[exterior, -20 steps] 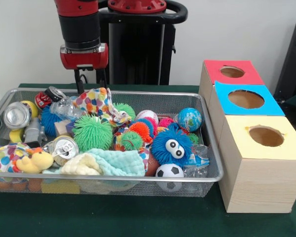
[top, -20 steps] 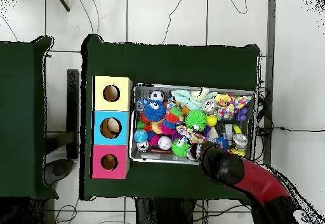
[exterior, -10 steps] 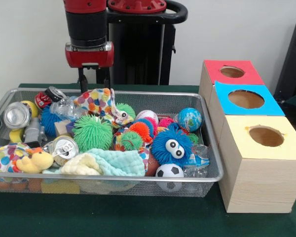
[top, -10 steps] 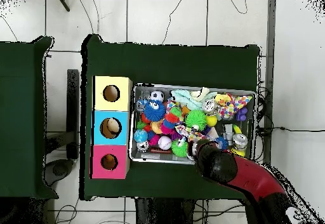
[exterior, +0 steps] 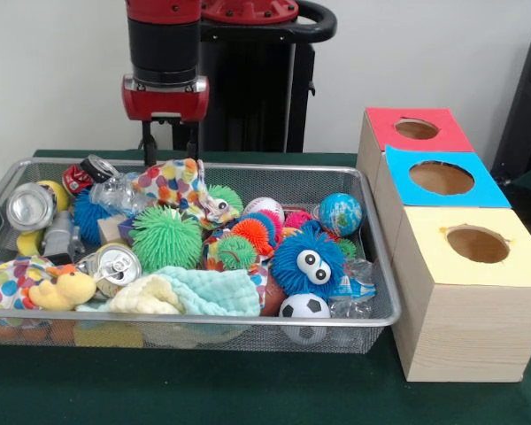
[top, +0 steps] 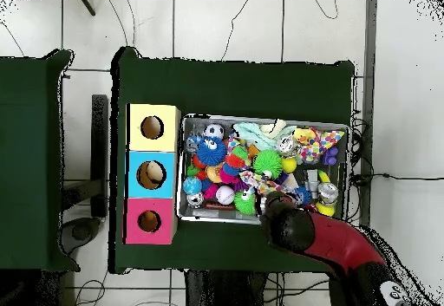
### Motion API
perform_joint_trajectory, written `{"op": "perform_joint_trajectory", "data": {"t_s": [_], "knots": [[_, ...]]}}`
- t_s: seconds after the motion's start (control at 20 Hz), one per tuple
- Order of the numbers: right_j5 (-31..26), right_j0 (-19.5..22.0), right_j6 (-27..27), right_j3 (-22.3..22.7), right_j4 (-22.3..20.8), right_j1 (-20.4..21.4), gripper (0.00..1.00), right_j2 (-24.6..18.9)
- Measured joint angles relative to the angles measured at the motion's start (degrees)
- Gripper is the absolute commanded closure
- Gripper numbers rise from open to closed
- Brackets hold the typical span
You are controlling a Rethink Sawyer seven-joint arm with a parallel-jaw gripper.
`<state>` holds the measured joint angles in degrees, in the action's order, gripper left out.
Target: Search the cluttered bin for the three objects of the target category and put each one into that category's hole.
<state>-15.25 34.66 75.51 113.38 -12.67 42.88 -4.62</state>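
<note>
Claw (exterior: 169, 146), prongs parted and empty, is hovering over bin's (exterior: 248, 326) back rim, polka-dot cloth (exterior: 179, 184) lying just below-front.

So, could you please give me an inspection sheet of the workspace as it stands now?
Surface: green table bearing the bin and boxes.
Job's things: wire bin full of toys; red box, blue box and yellow box, one hole each, in a row beside it.
Clutter: blue googly-eyed ball, green spiky ball, soccer ball, globe ball, drink can, yellow duck, spotted cloth.
Grippers: gripper above the bin's far rim, fingers open, empty.
Cables: thin cables on the floor.
Surroundings: tiled floor, second green table.
</note>
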Motion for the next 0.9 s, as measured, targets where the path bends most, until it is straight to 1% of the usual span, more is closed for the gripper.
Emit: {"op": "perform_joint_trajectory", "data": {"t_s": [0.2, 0.45, 0.6, 0.7, 0.75, 0.9], "knots": [[0.81, -2.91, 0.0, -1.72, -1.63, -0.11, 0.0, 3.51], [2.39, -4.5, 0.0, -2.47, -2.56, -0.09, 0.0, 5.75], [4.59, -4.93, 0.0, -2.54, -2.82, -0.07, 0.0, 6.59], [7.18, -4.92, 0.0, -2.54, -2.83, -0.07, 0.0, 7.0], [7.41, -4.92, 0.0, -2.54, -2.83, -0.07, 0.0, 7.02], [11.02, -4.71, 0.0, -2.53, -2.83, -0.05, 0.0, 7.11]]}}
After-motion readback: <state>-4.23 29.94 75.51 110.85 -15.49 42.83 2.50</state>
